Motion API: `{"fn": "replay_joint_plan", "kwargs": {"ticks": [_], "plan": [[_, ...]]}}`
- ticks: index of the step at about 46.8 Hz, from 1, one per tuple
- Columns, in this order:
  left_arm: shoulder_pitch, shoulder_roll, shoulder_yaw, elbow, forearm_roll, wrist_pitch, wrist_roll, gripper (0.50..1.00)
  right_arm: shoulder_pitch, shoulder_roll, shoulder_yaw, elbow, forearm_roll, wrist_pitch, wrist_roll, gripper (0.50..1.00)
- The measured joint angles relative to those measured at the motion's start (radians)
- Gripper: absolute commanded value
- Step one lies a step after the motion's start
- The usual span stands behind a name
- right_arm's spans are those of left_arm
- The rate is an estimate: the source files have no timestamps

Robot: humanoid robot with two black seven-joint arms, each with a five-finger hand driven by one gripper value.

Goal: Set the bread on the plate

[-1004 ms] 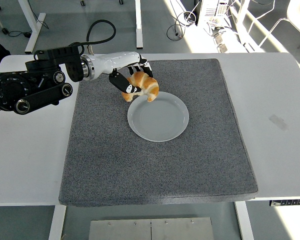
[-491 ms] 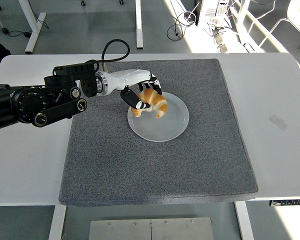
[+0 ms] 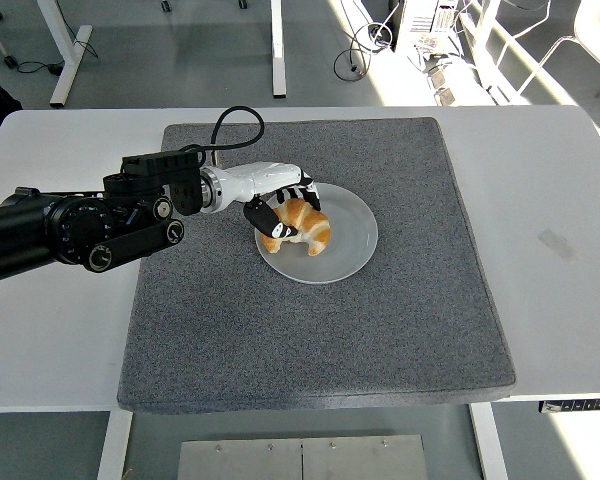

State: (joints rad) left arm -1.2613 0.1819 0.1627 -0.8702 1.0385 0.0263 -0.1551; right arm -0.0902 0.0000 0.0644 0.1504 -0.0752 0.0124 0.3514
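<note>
White table [image 3: 60, 330] carries a large gray mat [image 3: 310, 340] that covers most of its middle. Behind it: gray floor, white table legs, some cables at the top of the view. Round white plate [image 3: 345, 250] sits on the mat, a bit above its centre.

Left arm [image 3: 80, 225] comes in from the left edge, black, with a cable looping up from the wrist. Left hand [image 3: 275, 200], white shell with black fingers, is over the plate's left rim. Fingers are curled around the bread [image 3: 300, 227], a golden-brown croissant, thumb on its near-left side, other fingers over its top-left. Hand grips the bread.

Bread is over the left part of the plate, inside the rim; its lower end looks to be at or touching the plate surface, but contact cannot be told for sure. Right half of the plate is bare.

Right arm does not show anywhere in the view.
</note>
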Motion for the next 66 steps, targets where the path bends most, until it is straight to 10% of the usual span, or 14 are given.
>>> {"fn": "replay_joint_plan", "kwargs": {"ticks": [17, 24, 34, 66], "plan": [[0.015, -0.036, -0.001, 0.032, -0.002, 0.002, 0.0, 0.651, 0.0, 0.0, 0.0, 0.0, 0.0, 0.0, 0.0, 1.0], [0.026, -0.057, -0.014, 0.051, -0.02, 0.011, 0.0, 0.804, 0.0, 0.0, 0.0, 0.0, 0.0, 0.0, 0.0, 1.0], [0.026, -0.06, -0.029, 0.053, -0.054, 0.012, 0.0, 0.893, 0.0, 0.0, 0.0, 0.0, 0.0, 0.0, 0.0, 1.0], [0.018, 0.022, -0.21, 0.052, -0.346, 0.015, -0.005, 0.963, 0.0, 0.0, 0.0, 0.0, 0.0, 0.0, 0.0, 1.0]]}}
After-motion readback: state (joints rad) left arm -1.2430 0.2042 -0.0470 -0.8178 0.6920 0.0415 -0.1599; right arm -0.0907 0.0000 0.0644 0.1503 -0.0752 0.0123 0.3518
